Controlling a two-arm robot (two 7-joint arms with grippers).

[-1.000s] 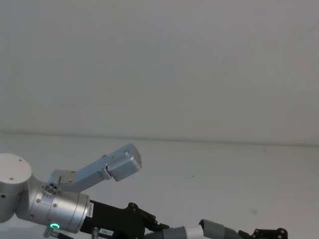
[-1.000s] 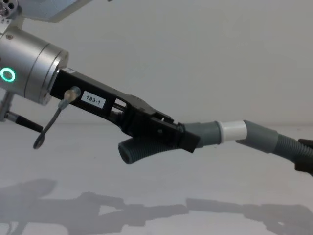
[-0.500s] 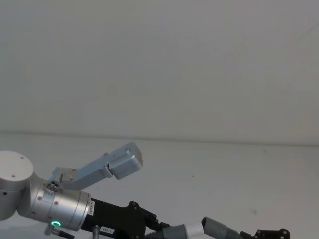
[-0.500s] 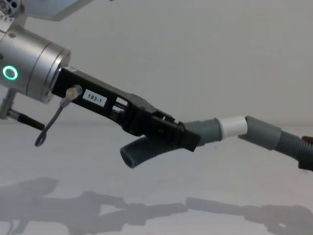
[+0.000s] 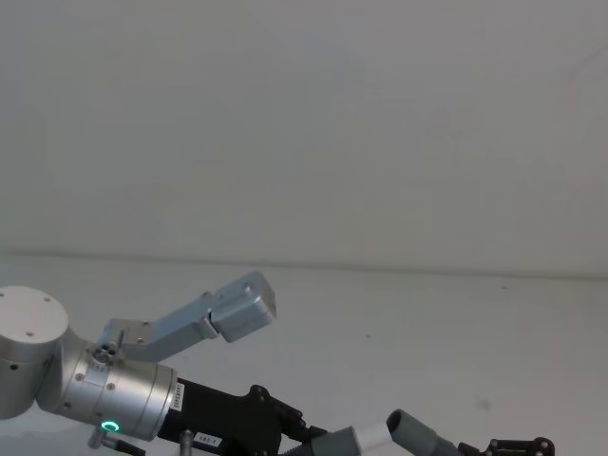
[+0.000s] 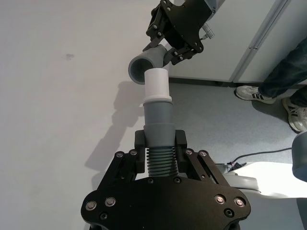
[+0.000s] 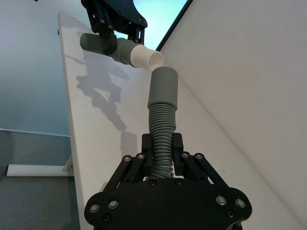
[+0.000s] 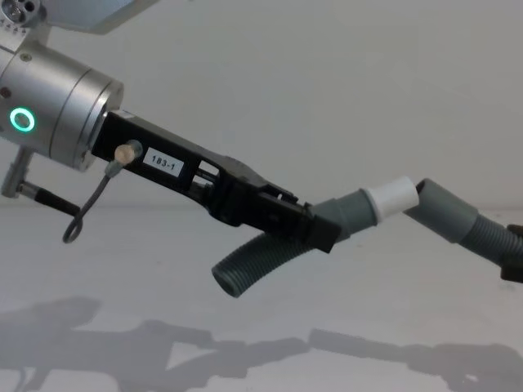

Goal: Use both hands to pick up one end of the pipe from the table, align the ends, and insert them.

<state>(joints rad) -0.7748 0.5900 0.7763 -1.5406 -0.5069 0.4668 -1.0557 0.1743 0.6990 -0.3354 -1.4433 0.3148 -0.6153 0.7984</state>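
Observation:
My left gripper (image 8: 315, 233), black with a "183-1" label and a green ring light, is shut on the corrugated part of one pipe piece (image 8: 253, 268). That piece's white tip (image 8: 391, 196) points right. At the right edge, my right gripper (image 8: 513, 253) is shut on the other pipe piece (image 8: 482, 237), whose wide hollow cuff (image 8: 445, 214) faces the tip. Both pieces hang above the white table (image 8: 122, 269). The tip (image 7: 146, 57) meets the cuff's rim (image 7: 163, 72) at an angle, off its axis. In the left wrist view the cuff's mouth (image 6: 139, 69) lies beside the tip (image 6: 156, 85).
The table's long edge (image 7: 67, 110) runs beside the grippers, with grey floor (image 7: 33, 153) below it. A plain white wall (image 5: 304, 123) stands behind the table. A silver camera bracket (image 5: 223, 313) sticks up from my left wrist.
The piece in the left gripper tilted, swinging its hose tail downward and lifting the white tip. The two pieces became more kinked at the meeting point. Both grips held.

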